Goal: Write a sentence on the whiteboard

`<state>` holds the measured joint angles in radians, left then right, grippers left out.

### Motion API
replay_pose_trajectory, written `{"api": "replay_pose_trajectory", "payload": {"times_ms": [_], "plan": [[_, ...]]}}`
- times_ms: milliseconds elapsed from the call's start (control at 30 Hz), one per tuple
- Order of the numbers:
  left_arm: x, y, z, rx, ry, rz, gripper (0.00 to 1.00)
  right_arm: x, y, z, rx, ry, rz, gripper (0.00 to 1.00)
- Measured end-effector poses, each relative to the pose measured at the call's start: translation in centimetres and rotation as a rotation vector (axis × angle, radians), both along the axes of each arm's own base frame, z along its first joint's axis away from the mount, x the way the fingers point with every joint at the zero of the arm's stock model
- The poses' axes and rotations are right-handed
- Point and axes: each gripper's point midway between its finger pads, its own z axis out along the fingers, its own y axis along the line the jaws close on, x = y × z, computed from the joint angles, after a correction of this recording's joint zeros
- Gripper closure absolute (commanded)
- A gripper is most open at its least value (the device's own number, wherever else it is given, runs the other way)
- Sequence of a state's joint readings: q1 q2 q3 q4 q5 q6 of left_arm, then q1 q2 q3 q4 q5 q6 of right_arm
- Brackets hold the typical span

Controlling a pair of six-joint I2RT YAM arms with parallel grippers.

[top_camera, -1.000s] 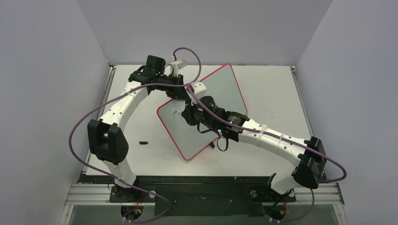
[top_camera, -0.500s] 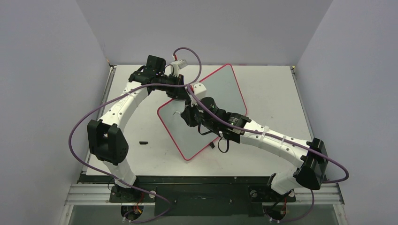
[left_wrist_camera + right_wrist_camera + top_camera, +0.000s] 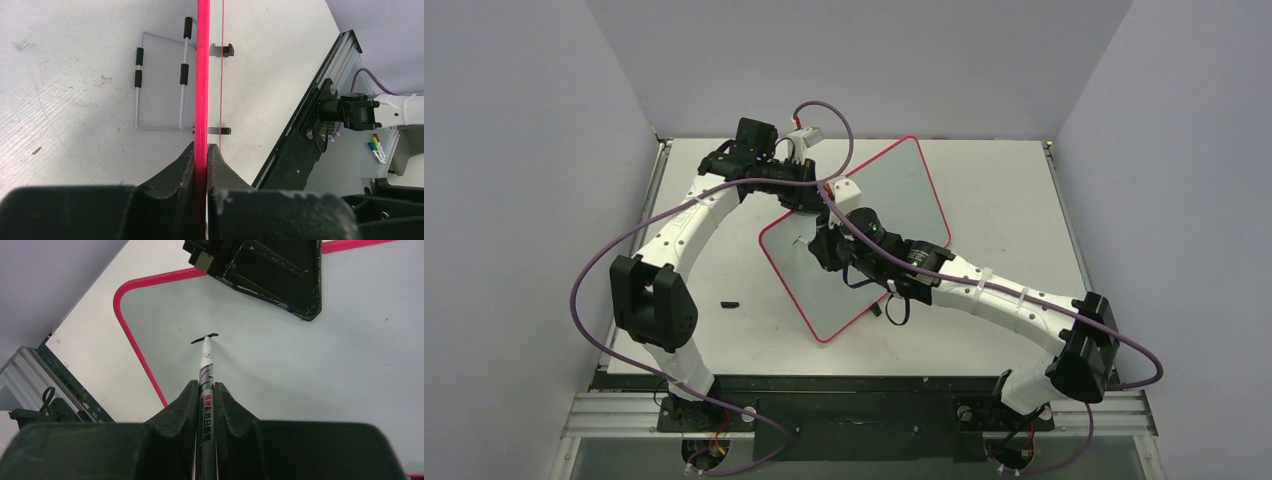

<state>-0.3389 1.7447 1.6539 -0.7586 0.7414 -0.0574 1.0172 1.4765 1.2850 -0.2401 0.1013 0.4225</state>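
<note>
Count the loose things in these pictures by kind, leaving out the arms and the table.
whiteboard: 1
marker: 4
wire stand: 1
small black piece: 1
Total: 7

The whiteboard (image 3: 894,195) is pale grey-white with a bright red-pink rim. On it is one short black stroke (image 3: 205,338). The held marker (image 3: 206,370) has a white and grey barrel with black print. The left claw (image 3: 201,150) and right claw (image 3: 206,387) are black. The left arm (image 3: 679,225) and right arm (image 3: 1014,300) are white with black joints and purple cables (image 3: 822,103). The desk (image 3: 1004,200) is off-white with faint brownish stains. A small black piece (image 3: 730,303) lies near left. A silver wire frame (image 3: 184,74) has black sleeves.
</note>
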Motion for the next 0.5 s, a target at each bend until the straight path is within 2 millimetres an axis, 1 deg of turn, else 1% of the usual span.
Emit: {"api": "replay_pose_trajectory", "payload": {"times_ms": [333,500], "plan": [[0.0,0.0,0.0,0.001,-0.001,0.001,1.00,0.2,0.0,-0.3,-0.007,-0.001,-0.006,1.00],[0.1,0.1,-0.1,0.004,-0.003,0.003,1.00,-0.2,-0.3,-1.3,-0.015,0.007,-0.003,1.00]]}}
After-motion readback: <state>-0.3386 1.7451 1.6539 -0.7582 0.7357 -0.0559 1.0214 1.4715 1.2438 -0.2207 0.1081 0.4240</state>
